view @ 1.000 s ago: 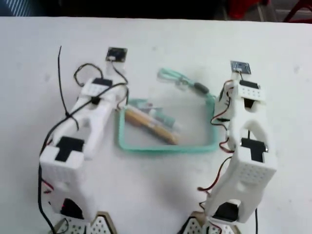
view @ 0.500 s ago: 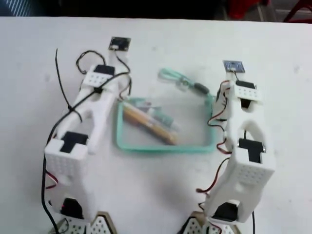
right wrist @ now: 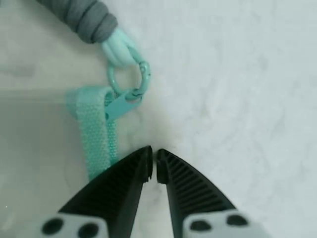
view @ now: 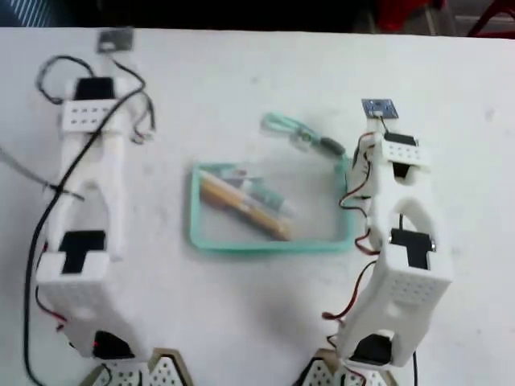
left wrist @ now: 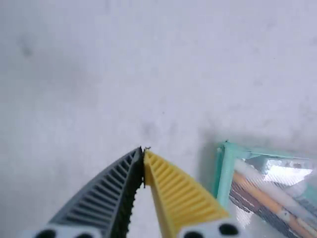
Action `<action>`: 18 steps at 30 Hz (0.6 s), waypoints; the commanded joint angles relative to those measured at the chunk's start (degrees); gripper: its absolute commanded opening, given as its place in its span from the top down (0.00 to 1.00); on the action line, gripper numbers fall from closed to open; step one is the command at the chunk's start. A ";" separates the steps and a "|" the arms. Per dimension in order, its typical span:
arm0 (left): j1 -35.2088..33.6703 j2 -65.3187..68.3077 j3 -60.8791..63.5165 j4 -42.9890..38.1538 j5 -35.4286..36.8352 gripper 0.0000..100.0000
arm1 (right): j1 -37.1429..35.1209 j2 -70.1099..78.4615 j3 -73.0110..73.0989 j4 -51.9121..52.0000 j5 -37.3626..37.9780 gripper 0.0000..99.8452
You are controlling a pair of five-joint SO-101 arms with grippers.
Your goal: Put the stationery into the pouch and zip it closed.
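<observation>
Two end effectors show tips together with nothing between them. The left end effector [left wrist: 143, 153], one finger grey and one yellow, is closed to a point above bare bench [left wrist: 99, 74], just beside a corner of the pouch [left wrist: 223, 168] but apart from it. The right end effector [right wrist: 153, 161], both fingers black, has only a hairline gap at the tips and grips nothing. It hovers next to the pouch's teal webbing edge [right wrist: 96, 129]. Just beyond its tips lies the teal zipper pull [right wrist: 119, 105], clipped to a small teal ring [right wrist: 128, 77], which carries a cord with a grey knot [right wrist: 84, 15].

In the high view the clear, teal-rimmed pouch [view: 193, 217] lies flat in the middle of the white bench [view: 265, 72], between the two arms. The left arm [view: 84, 185] stands well apart from it, and the right arm [view: 402, 233] is close along its other side. The stationery [view: 245, 205], a yellow-brown stick and pale pens, lies slantwise inside the pouch, seen through its clear face. The cord [view: 294, 129] trails off from the pouch's far corner on the right arm's side.
</observation>
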 commanded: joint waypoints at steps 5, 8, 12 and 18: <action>0.13 -16.84 -6.95 11.69 0.18 0.98 | -4.88 -1.80 0.26 0.84 0.70 0.98; 0.31 -20.70 -6.95 13.27 0.18 0.98 | -4.18 -1.80 -0.09 0.75 0.62 0.98; 0.04 -24.84 -7.12 13.01 0.09 0.97 | -2.68 -2.33 -1.32 0.22 0.18 0.98; -0.04 -29.05 -7.30 10.37 0.00 0.97 | -2.51 -8.57 -10.29 8.66 0.18 0.98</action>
